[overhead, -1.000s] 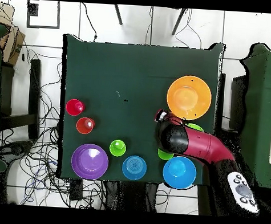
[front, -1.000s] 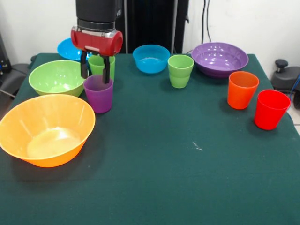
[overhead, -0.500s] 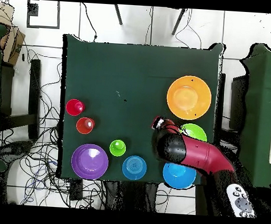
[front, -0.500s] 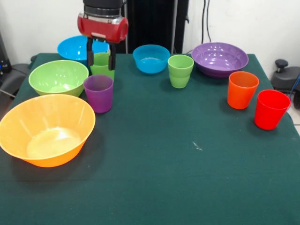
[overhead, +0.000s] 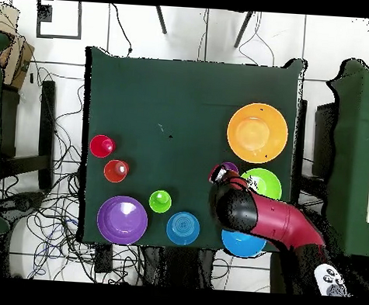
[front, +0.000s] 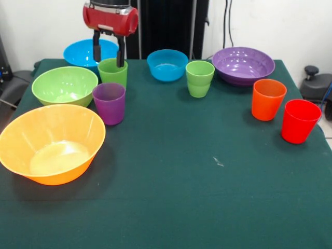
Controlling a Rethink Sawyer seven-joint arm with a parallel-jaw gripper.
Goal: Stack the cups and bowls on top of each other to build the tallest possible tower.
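Note:
My gripper (front: 108, 59) is open and empty, with its fingertips (front: 96, 56) in the air above a purple cup at the left. A lime green cup stands just behind it. All the pieces stand apart on the table, and no tower stands. The orange bowl (front: 52, 142) and green bowl (front: 65, 85) are at the left. The second green cup (front: 199, 78), orange cup (front: 268, 98) and red cup (front: 299, 120) stand at the right. In the overhead view the arm (overhead: 262, 214) hides the first green cup.
A large blue bowl (front: 80, 52), a smaller blue bowl (front: 167, 64) and a wide purple bowl (front: 243, 64) line the far edge. The green table cloth (front: 197, 181) stretches across the near half. A dark chair (front: 316, 83) stands off the right side.
My gripper has moved back a little, still near the purple cup, and risen. It stays open, and no cup or bowl has moved.

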